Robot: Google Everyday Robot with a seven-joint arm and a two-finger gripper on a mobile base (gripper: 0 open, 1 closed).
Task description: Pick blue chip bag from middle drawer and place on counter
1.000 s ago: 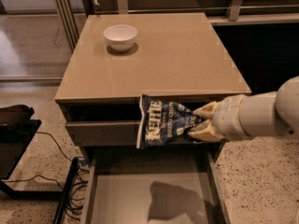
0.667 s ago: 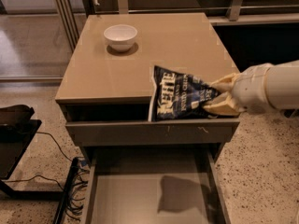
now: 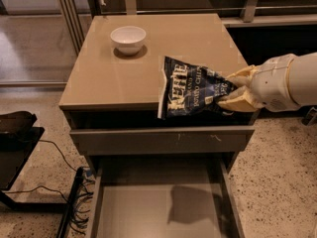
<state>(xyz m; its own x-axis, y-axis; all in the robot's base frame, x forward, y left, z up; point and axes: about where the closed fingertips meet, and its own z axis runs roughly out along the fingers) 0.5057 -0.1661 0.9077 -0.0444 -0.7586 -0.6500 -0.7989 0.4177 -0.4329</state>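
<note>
The blue chip bag [image 3: 190,89] is a dark navy crinkly bag with white "Kettle" lettering. My gripper [image 3: 234,91], with cream-yellow fingers, is shut on its right end and holds it in the air over the front right edge of the counter [image 3: 124,76]. The bag hangs tilted, its lower corner in front of the counter's edge. The white arm reaches in from the right. The middle drawer [image 3: 148,207] is pulled out below, its flat grey floor bare except for the bag's shadow.
A white bowl [image 3: 128,38] stands at the counter's back left. A shut drawer front [image 3: 158,140] with small scratches sits under the counter. Black equipment [image 3: 15,138] and cables [image 3: 74,202] lie on the terrazzo floor at left.
The gripper has lifted the bag up and to the right, from in front of the upper drawer front to above the counter's front right edge.
</note>
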